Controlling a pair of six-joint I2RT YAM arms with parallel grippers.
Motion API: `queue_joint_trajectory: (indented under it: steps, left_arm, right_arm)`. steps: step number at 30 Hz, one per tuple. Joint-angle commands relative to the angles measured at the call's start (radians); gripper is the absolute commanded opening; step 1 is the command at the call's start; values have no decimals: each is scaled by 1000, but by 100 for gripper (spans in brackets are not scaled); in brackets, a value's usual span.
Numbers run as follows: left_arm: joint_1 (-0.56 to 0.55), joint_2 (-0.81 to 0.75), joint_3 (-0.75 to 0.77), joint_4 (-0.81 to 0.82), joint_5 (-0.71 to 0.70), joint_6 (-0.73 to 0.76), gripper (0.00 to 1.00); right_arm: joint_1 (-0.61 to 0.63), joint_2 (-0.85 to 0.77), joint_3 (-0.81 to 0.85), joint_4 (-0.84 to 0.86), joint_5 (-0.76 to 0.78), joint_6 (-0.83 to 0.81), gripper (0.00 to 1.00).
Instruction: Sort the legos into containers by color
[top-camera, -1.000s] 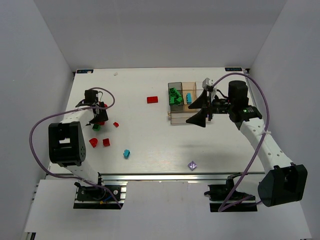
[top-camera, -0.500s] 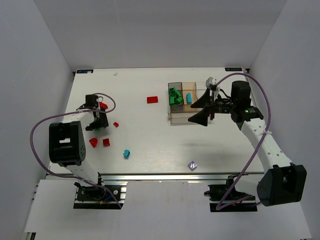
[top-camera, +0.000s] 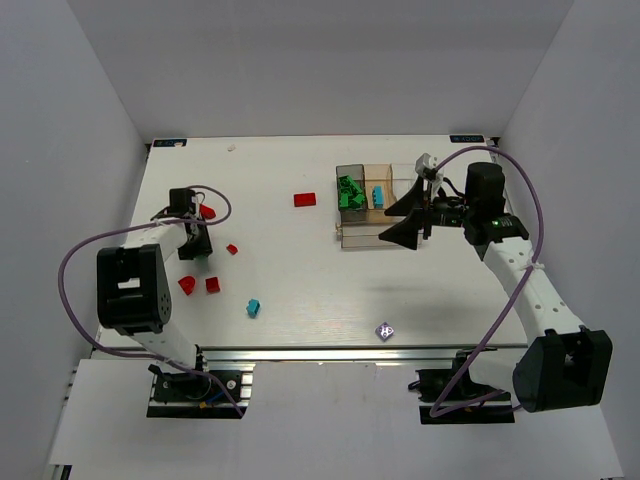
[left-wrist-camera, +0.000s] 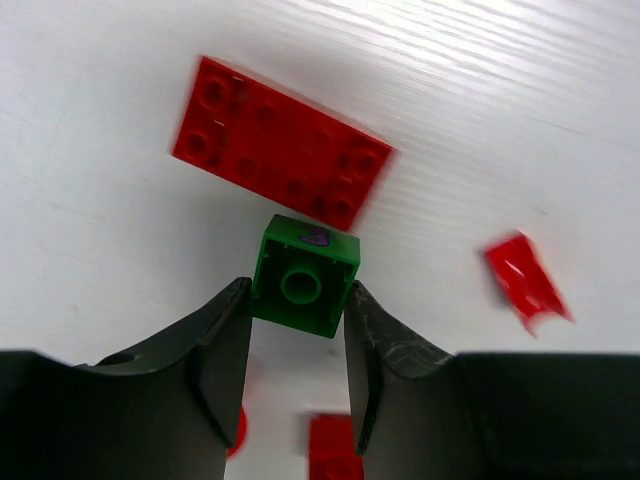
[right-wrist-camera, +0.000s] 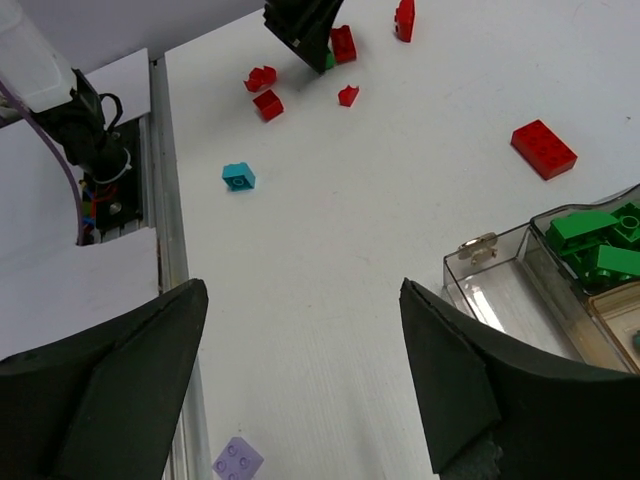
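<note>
On the top camera I cannot see the green lego (left-wrist-camera: 305, 283); the left gripper (top-camera: 192, 244) covers it. My left wrist view cuts a red lego (left-wrist-camera: 335, 448) at its lower edge and blurs a small red piece (left-wrist-camera: 525, 280). My right wrist view crops the containers (right-wrist-camera: 505, 295) at right, a purple brick (right-wrist-camera: 238, 462) at bottom.

Right gripper (right-wrist-camera: 300, 290) hanging over white table (right-wrist-camera: 400, 200), fingers (right-wrist-camera: 120, 370) standing wide apart, nothing between them. Cyan lego (right-wrist-camera: 238, 177) lying ahead of left finger. Purple lego (right-wrist-camera: 238, 460) sitting just inside left finger. Tray (right-wrist-camera: 478, 275) lying just ahead of right finger, green legos (right-wrist-camera: 590, 240) piling in compartment further right. Large red lego (right-wrist-camera: 543, 149) lying beyond tray. Far ahead, small red legos (right-wrist-camera: 267, 105) lying scattered around left gripper (right-wrist-camera: 315, 50), green lego (right-wrist-camera: 328, 61) showing at its tip.
</note>
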Motion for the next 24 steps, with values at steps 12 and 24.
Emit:
queue_joint_trajectory:
  steps: [12, 24]
  left_arm:
    - [-348, -272, 48, 234, 646, -201, 0]
    - [-599, 337, 657, 239, 379, -210, 0]
  right_arm:
    - [-14, -58, -74, 144, 370, 53, 0]
    - [-126, -35, -96, 179, 390, 88, 27]
